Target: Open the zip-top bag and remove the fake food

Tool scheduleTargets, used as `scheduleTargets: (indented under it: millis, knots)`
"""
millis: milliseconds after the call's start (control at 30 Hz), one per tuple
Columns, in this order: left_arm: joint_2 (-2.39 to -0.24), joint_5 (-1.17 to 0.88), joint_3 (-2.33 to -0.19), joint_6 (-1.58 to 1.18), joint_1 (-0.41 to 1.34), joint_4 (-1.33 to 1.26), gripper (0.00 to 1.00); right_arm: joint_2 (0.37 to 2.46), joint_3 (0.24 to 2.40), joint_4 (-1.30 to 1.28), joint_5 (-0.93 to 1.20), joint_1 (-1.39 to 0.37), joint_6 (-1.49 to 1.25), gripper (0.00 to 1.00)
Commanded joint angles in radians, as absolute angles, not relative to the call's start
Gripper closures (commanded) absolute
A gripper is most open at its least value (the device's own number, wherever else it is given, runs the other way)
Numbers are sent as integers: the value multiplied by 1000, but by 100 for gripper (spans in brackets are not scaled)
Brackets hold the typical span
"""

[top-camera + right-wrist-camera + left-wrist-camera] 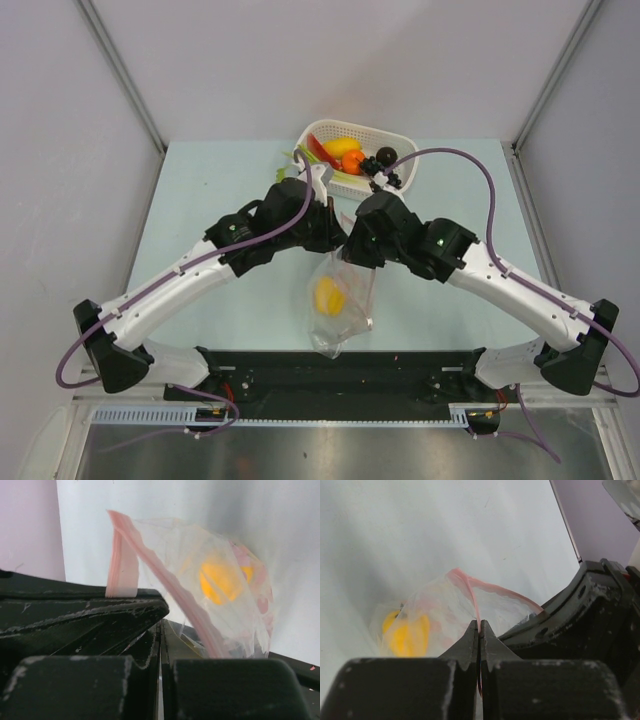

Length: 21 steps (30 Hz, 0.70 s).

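Note:
The clear zip-top bag [338, 305] hangs between my two grippers above the table, its pink zip strip [470, 587] uppermost. A yellow fake bell pepper lies inside it, also seen in the left wrist view [406, 636] and the right wrist view [220, 584]. My left gripper [479, 626] is shut on one side of the pink strip. My right gripper [161, 625] is shut on the other side of the bag's mouth [150, 555]. The two grippers meet close together [340, 235]. More fake food lies in the white basket: orange [352, 161], dark round fruit [385, 156], red piece [318, 148].
The white perforated basket [400, 140] stands at the table's far edge, just behind the grippers. The pale green table [200, 200] is walled by grey panels left and right. Purple cables loop over both arms.

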<state>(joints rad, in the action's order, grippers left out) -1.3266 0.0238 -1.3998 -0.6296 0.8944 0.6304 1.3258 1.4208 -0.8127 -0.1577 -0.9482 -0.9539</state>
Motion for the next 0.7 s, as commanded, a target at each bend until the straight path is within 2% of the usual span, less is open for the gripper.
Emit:
scheduleTargets:
  millis: [0, 333, 667]
  knots:
    - [-1339, 61, -1437, -649, 904, 623, 100, 1310, 1468, -791, -215, -992, -991, 100]
    - [-1339, 64, -1427, -669, 911, 609, 100, 1318, 1473, -848, -278, -1042, -1019, 100]
    - [-1309, 23, -1388, -707, 922, 574, 100, 1390, 1428, -729, -264, -1026, -1026, 100]
